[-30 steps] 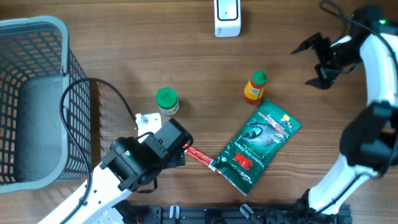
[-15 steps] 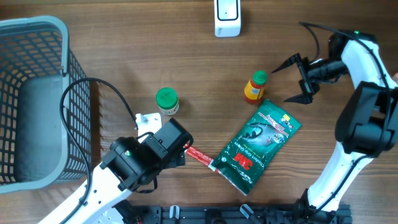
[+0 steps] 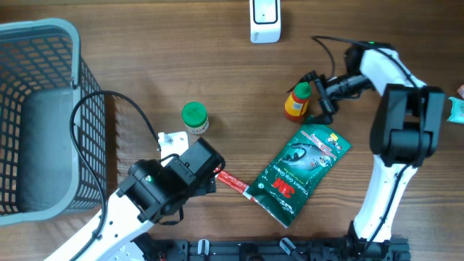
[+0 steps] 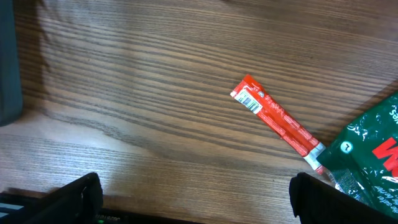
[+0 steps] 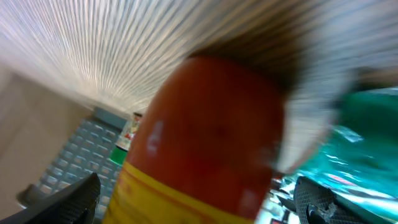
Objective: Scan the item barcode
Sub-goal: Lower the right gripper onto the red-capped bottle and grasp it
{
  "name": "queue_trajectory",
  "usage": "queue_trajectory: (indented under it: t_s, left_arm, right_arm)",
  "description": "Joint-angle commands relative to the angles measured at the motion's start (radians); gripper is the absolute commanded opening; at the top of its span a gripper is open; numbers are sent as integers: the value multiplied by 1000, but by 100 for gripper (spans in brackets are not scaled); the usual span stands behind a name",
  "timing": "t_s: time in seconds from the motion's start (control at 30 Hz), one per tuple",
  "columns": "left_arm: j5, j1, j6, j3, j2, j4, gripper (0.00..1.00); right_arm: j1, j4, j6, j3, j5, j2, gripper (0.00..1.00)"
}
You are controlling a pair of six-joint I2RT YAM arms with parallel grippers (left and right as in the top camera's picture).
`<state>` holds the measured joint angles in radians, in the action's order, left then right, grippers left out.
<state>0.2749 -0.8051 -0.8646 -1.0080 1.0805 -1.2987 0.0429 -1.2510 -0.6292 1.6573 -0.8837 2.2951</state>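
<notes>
Overhead, the right gripper (image 3: 317, 93), jaws spread wide, sat just right of the small bottle (image 3: 296, 102); the left gripper (image 4: 193, 202), also open, was well apart.

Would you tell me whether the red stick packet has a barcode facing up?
Yes, the red stick packet shows a white barcode patch at its end away from the green pouch.

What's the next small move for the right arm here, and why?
Probably close the right end effector on the red and yellow bottle. Its jaws stand open, the bottle fills the right wrist view between them, and overhead the end effector sits right at the bottle with nothing gripped yet.
</notes>
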Motion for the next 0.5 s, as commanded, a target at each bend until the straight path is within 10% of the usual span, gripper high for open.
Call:
queue_trajectory:
  t_s: [0.0, 0.47]
  left_arm:
    - [2, -2, 16, -10, -7, 0, 100]
    - [2, -2, 16, -10, -7, 0, 100]
  right_arm:
    - [-21, 11, -29, -3, -35, 35, 99]
    - [-24, 51, 4, -15, 36, 78, 41]
